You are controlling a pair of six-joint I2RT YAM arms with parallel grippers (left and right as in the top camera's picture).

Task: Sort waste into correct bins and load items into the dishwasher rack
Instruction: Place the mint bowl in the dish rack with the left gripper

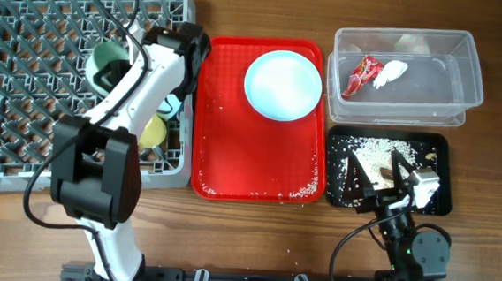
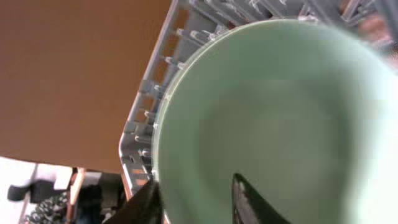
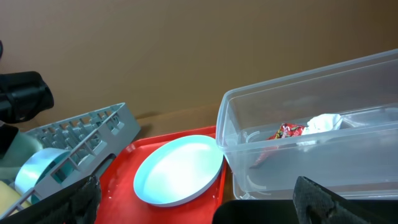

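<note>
Here, smooth green bowl (image 2: 280,124) sits — in pegged grey rack (image 2: 142,127).

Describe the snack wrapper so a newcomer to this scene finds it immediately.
Find the clear plastic tub on the right side of the table, beyond the black tray. Near its left end lies the small red printed snack wrapper, beside a crumpled white napkin; the only red item there.

Pale green plastic bowl (image 2: 267,124) blurred, cut off at right edge, small yellow cup (image 1: 152,133) half hidden under white robot arm (image 1: 140,80)
</note>
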